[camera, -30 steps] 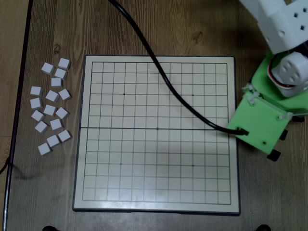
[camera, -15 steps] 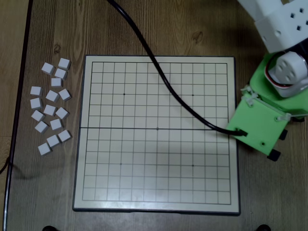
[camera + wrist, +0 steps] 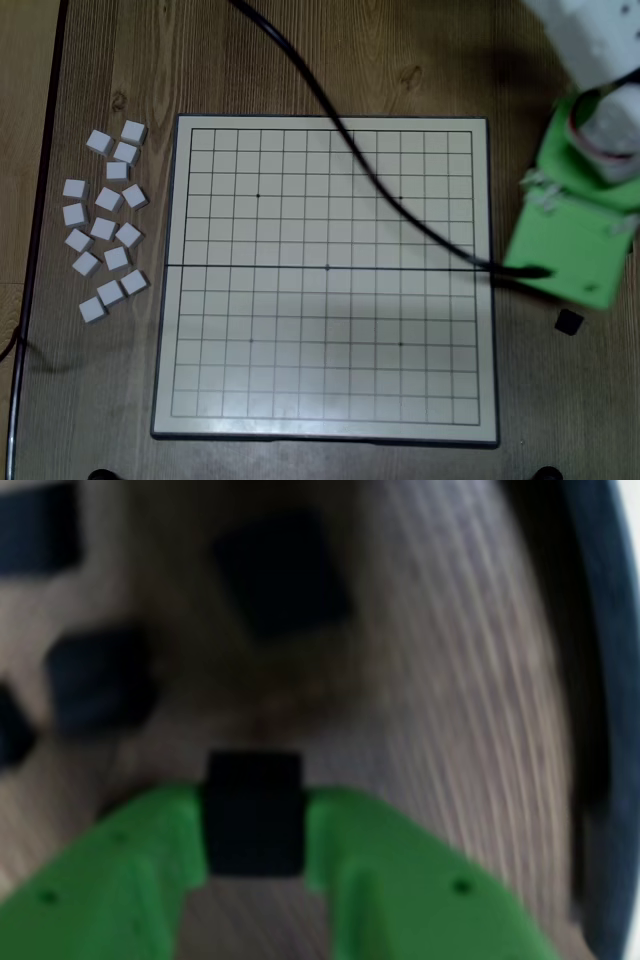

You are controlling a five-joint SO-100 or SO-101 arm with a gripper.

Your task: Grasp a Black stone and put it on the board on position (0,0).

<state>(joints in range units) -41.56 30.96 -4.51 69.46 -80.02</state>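
In the overhead view, a cluster of small white square blocks (image 3: 105, 222) lies at the left on the brown wooden tabletop (image 3: 120, 400). The large square cream board (image 3: 325, 280) with its thin dark grid fills the centre, crossed by a black cable (image 3: 380, 180). At the right edge, off the board, sits the green arm housing (image 3: 570, 240), with one black block (image 3: 568, 321) just below it. In the blurred wrist view, the green pincer (image 3: 255, 815) grips a small matte black square stone (image 3: 254, 812) between its fingers, at lower centre; other black blocks (image 3: 285, 572) lie above.
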